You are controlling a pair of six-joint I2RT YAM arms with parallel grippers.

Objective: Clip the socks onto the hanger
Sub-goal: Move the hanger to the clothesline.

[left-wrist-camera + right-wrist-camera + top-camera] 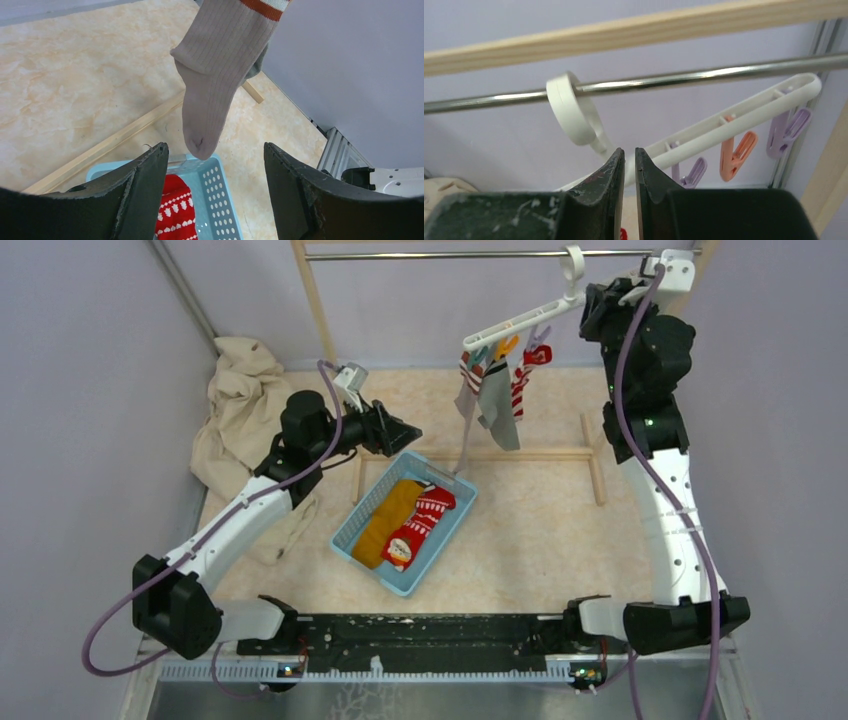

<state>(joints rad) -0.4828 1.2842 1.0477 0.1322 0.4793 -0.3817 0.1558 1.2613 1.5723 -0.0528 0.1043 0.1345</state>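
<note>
Mustard sock (383, 523) and red patterned sock (425, 520) lie in blue basket (447, 537), just below left jaws, which stand wide apart. Hanger (744, 112) hooked on rail (704, 77). Right jaws nearly together at its bar under the hook; pinch uncertain.

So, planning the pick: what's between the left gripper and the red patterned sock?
Nothing: left wrist view shows bare air from the left gripper to the red sock in the blue plastic basket; a grey sock hangs beyond.

Grey sock (215, 75) dangling just ahead of the left claw (215, 152)! Blue basket (220, 195) below it, on the surface (75, 75).
</note>
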